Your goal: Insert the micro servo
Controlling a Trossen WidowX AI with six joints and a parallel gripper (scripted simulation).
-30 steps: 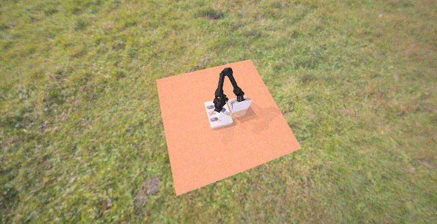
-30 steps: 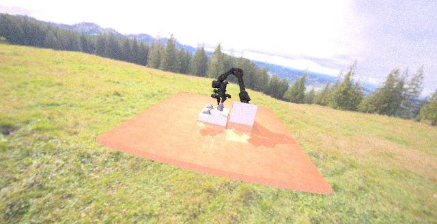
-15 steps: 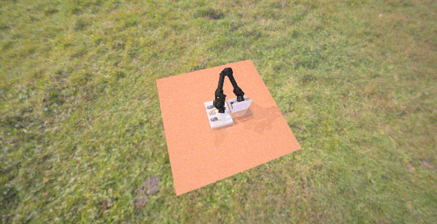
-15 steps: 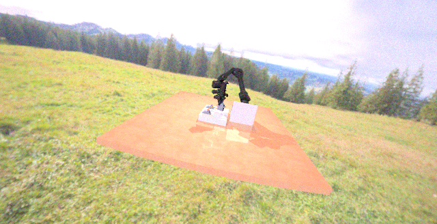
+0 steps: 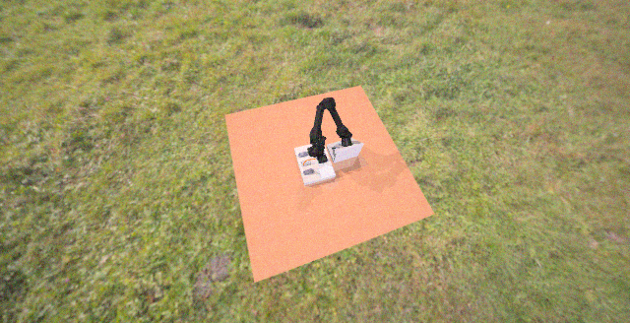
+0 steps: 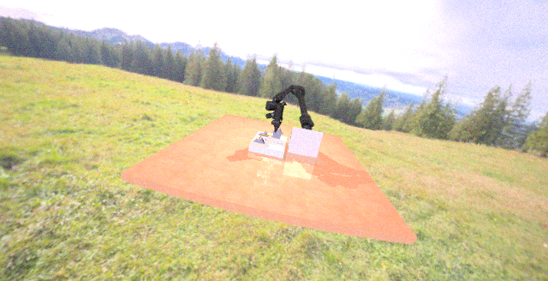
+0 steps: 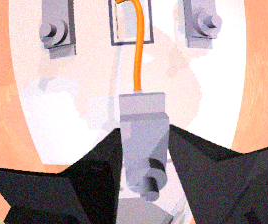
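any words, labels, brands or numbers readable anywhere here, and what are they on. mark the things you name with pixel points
None that can be read.
The white panel point(image 6: 306, 143) shows no lettering on its face.
The held servo point(image 7: 144, 142) shows no marking in the wrist view.
The arm point(image 5: 318, 120) point(image 6: 303, 103) is too small to tell.
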